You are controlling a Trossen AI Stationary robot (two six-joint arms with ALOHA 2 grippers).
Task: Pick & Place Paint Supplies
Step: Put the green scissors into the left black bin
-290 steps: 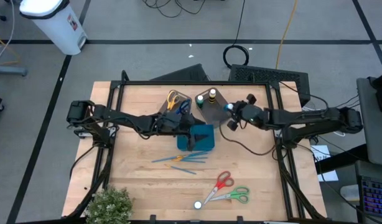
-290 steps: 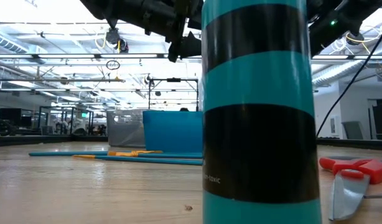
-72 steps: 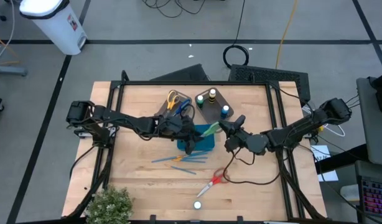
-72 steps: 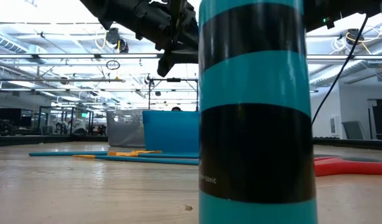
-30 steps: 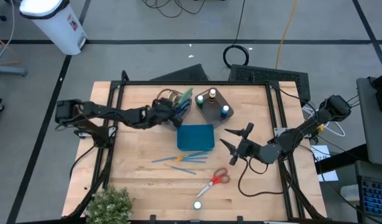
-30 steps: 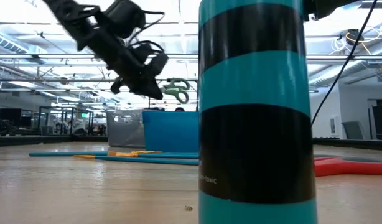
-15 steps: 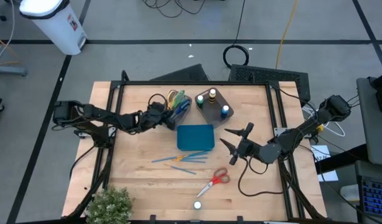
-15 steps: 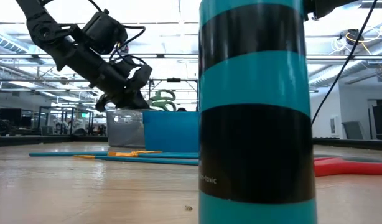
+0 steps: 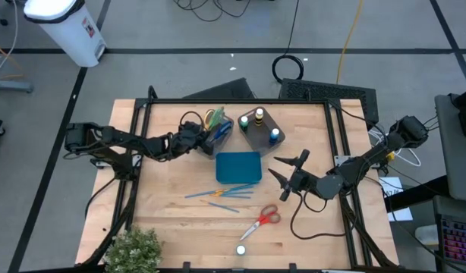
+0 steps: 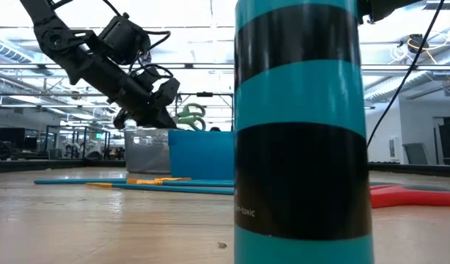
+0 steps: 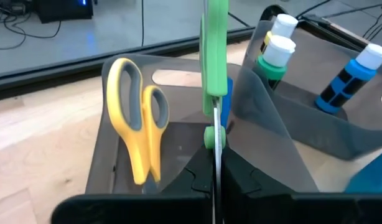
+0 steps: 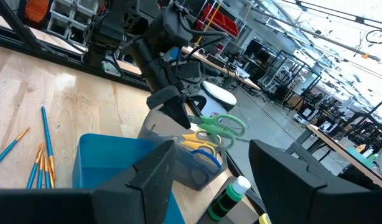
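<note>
Now my left claw (image 9: 205,130) pinches the green-handled scissors (image 11: 214,68) by the blades, handles up, over the grey-brown bin (image 11: 178,149) at the bench's far edge; my spread right claw (image 9: 288,173) waits apart.

Two matte-black, multi-jointed arms of slender tubular links and bulkier cylindrical joint housings. Thin black cables looped loosely alongside each arm. The left pincer (image 10: 153,110) was compact, blocky and black; the right pincer (image 9: 287,171) ended in two broad, flat, angular black fingers (image 12: 155,175).
</note>
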